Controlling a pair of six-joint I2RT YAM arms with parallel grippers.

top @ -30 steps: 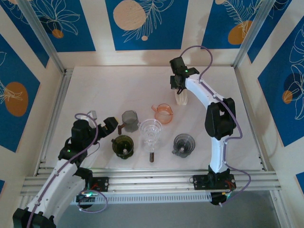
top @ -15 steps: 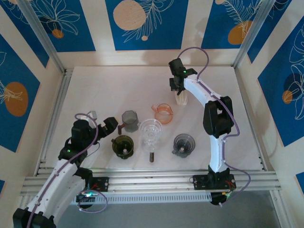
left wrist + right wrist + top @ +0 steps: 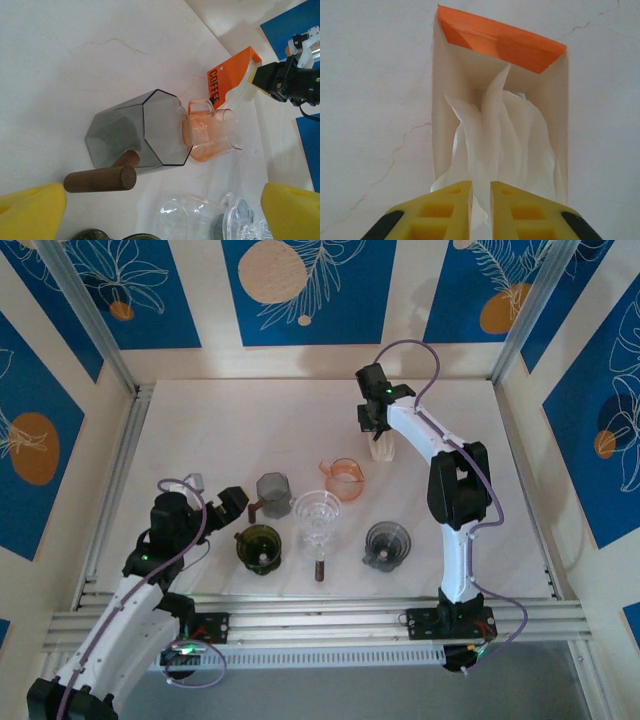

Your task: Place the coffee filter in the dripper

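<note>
Two tools are on report. The right tool [image 3: 480, 197] is at full reach at the far side of the desk [image 3: 220, 430]. Its fingers [image 3: 442, 205] are pressed almost together and are just above the near edge of a white filter [image 3: 492, 130]. That filter is one of a bunch standing in an open box [image 3: 445, 115] directly ahead of the fingertips. The box's orange flap [image 3: 500, 42] is on the side farthest from the tool. I read the filter as not yet gripped and still in the box.

The left tool [image 3: 161, 210] hangs low over the near left of the desk, fingers spread wide and holding nothing. Straight ahead of it stands the grey dripper [image 3: 140, 130], its wooden handle [image 3: 100, 179] pointing back toward the tool. Beyond that is the orange dripper [image 3: 210, 132]; I cannot tell whether the two touch. The clear dripper [image 3: 200, 217] sits close in by the tool's right finger. In the overhead view the green dripper [image 3: 260, 545] lies just to this tool's right, and the dark dripper [image 3: 387, 542] is further right, past the clear one.

All five drippers are well apart from the right tool and the filter.
</note>
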